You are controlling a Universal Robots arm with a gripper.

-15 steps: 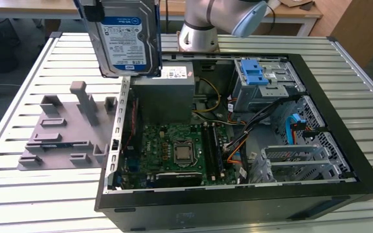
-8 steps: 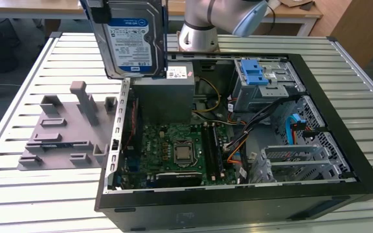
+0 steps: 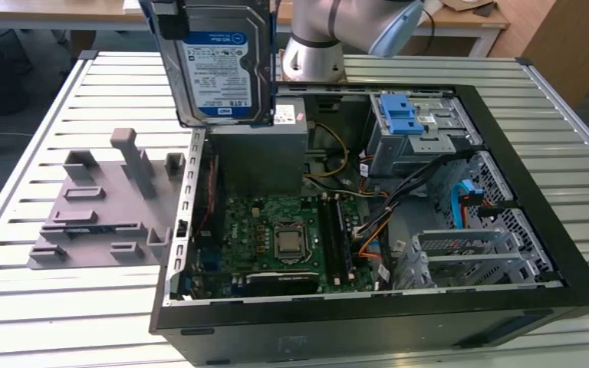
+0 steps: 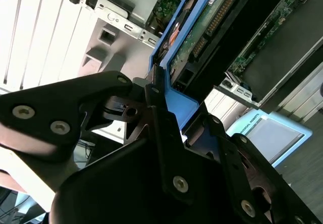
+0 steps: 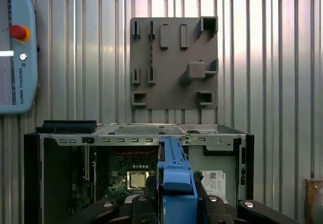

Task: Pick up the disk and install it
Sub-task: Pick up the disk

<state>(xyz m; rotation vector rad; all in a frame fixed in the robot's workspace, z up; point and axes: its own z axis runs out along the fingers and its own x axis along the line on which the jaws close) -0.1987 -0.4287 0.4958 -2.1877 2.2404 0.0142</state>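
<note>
The black two-fingered gripper (image 5: 176,200) has its jaws clamped on the blue carrier rail of the flat silver hard disk with the white-and-blue label (image 3: 218,61). The disk hangs upright in the air, edge down, above the open black computer tower case lying on its side (image 3: 540,299). In the first wrist view the disk (image 5: 174,171) sits over the case's interior, between the green motherboard (image 5: 132,176) and the grey metal power supply box with a white sticker (image 5: 214,181). At the case's far corner stands a grey metal drive cage with blue plastic tabs (image 3: 417,123). Beside the case, on the slatted metal table (image 3: 49,307), lies a grey fixture plate with raised blocks (image 3: 100,207). Beyond the case rises the silver robot arm base (image 3: 315,54).
</note>
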